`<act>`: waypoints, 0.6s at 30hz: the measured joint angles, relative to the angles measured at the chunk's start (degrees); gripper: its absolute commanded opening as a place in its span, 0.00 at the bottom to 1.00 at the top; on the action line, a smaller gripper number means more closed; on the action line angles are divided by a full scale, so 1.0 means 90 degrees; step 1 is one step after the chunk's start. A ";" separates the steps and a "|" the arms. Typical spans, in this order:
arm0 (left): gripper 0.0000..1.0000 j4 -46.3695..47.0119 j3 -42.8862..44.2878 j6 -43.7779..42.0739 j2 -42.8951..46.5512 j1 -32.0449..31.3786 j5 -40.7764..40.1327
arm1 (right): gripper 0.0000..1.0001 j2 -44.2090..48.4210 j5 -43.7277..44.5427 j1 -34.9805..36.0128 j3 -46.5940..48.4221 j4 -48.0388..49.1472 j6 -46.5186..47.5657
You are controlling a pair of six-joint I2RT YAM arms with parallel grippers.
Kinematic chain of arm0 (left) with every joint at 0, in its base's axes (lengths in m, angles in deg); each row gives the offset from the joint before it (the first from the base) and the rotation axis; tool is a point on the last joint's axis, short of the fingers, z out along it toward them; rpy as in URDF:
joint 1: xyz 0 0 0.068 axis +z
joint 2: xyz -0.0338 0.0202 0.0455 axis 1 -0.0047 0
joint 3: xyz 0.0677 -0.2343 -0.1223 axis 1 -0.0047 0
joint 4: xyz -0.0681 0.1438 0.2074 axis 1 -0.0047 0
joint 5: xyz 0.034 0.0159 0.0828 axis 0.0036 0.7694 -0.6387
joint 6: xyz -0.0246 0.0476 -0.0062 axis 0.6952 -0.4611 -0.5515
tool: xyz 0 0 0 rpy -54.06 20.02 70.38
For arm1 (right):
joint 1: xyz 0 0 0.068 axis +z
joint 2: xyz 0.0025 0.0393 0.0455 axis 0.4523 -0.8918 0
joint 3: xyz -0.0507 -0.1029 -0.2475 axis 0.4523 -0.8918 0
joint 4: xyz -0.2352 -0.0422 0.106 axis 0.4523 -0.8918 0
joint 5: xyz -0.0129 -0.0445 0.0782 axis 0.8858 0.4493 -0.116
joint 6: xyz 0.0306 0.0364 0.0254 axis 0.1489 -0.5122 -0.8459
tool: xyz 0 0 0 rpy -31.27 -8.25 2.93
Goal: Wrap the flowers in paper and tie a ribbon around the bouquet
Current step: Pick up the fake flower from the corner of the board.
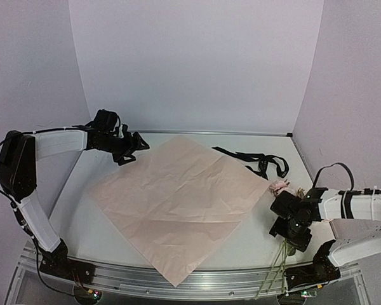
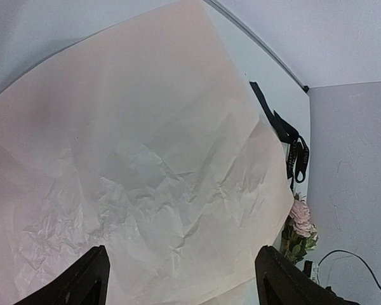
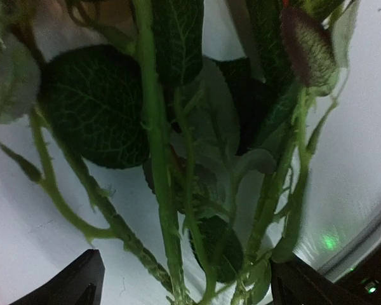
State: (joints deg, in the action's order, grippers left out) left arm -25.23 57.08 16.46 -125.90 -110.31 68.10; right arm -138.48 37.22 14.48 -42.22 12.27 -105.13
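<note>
The light-pink paper (image 1: 178, 197) lies spread flat and creased on the table, one corner over the near edge. My left gripper (image 1: 134, 147) hovers open at its far-left corner; in the left wrist view the paper (image 2: 146, 159) fills the space between the wide-apart fingers of the left gripper (image 2: 181, 279). The flowers (image 1: 282, 187) lie at the paper's right corner, stems running toward the near edge. My right gripper (image 1: 286, 227) is low over them and open. In the right wrist view the flowers' green stems and leaves (image 3: 165, 159) pass between the spread fingers of the right gripper (image 3: 190, 279). The black ribbon (image 1: 260, 160) lies loose at the back right.
The white backdrop walls close off the back and both sides. A metal rail (image 1: 197, 279) runs along the near table edge, with the arm bases on it. The ribbon (image 2: 286, 133) and flowers (image 2: 300, 216) also show beyond the paper's edge in the left wrist view.
</note>
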 measured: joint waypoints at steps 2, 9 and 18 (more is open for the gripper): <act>0.81 0.0005 -0.0026 0.0015 0.0000 0.0000 0.0008 | 0.68 -0.0084 -0.0054 0.0002 -0.0158 0.0296 -0.0153; 0.81 0.0002 -0.0088 0.0106 0.0000 0.0000 0.0055 | 0.03 -0.0125 0.0225 0.0002 -0.0183 0.0521 -0.0355; 0.81 -0.0002 -0.0131 0.0129 -0.0002 0.0000 0.0065 | 0.00 0.0192 0.0791 -0.0005 0.0915 -0.0694 0.0226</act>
State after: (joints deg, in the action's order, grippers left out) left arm -25.25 55.90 17.62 -125.92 -110.31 68.68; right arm -136.75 44.34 14.43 -33.99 6.02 -103.09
